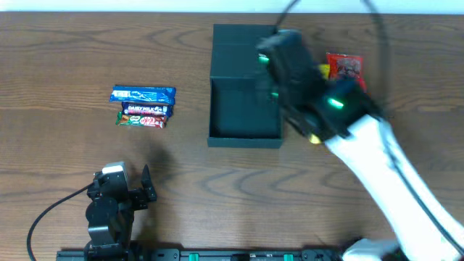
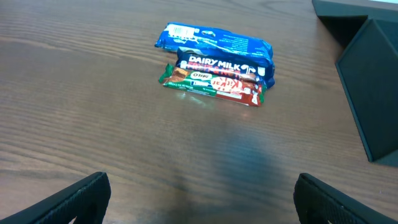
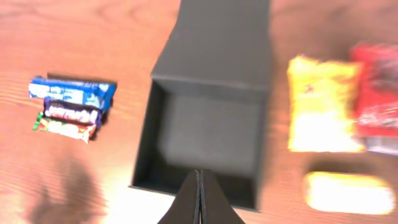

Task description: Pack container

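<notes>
Right claw (image 3: 199, 177) overhangs container (image 1: 239, 109) running near-to-far, flap (image 1: 235, 40) far.

The right arm (image 1: 377, 156) wears a smooth white shell on its long link, rounded and tube-like, with blocky black housings beyond it; green lights (image 1: 335, 103) glow on the black parts; thin dark cables (image 1: 285, 14) arc off it. The left arm (image 1: 107, 214) is black and angular, with a pale grey patch (image 1: 112, 172) on top, and trails a black cable (image 1: 54, 205). The left gripper (image 2: 202, 180) has matte black wedge fingers (image 2: 81, 199); the right gripper (image 3: 199, 177) is dark too, its fingers (image 3: 186, 202) tapering to a point.
</notes>
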Controlling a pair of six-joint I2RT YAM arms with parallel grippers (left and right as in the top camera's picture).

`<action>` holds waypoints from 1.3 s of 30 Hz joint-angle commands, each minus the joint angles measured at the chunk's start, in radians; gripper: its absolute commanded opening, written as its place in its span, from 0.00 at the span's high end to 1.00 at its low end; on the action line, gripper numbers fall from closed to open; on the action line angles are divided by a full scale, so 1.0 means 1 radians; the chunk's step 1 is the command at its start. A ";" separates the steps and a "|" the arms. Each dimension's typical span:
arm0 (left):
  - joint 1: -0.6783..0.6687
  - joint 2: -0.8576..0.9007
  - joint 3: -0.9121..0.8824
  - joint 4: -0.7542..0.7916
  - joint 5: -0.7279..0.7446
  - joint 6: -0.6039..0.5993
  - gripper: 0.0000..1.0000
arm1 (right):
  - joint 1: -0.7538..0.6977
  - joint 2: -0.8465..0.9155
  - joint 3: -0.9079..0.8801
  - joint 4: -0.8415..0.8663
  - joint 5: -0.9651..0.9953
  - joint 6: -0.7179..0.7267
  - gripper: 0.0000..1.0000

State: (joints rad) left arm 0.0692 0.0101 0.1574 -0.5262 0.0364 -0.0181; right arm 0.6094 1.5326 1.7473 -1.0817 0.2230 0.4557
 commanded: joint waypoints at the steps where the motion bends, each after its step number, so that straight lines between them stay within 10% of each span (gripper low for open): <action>1: 0.002 -0.006 -0.014 0.000 -0.018 0.018 0.05 | -0.013 -0.083 0.001 -0.044 0.065 -0.080 0.91; 6: 0.003 -0.006 -0.014 0.000 -0.018 0.018 0.05 | -0.013 -0.167 -0.001 -0.125 0.065 -0.079 0.94; 14: 0.002 -0.006 -0.014 0.000 -0.018 0.018 0.05 | -0.013 -0.158 -0.002 -0.249 0.061 -0.079 0.01; 31: 0.002 -0.006 -0.014 0.005 0.010 -0.008 0.05 | -0.013 -0.158 -0.005 -0.290 -0.006 -0.077 0.01; 39: 0.002 -0.006 -0.008 -0.011 0.323 -0.579 0.05 | -0.078 -0.158 -0.061 -0.252 -0.003 -0.039 0.01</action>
State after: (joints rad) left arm 0.0692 0.0101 0.1593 -0.5346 0.2413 -0.3855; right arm 0.5659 1.3735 1.7004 -1.3468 0.2134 0.3878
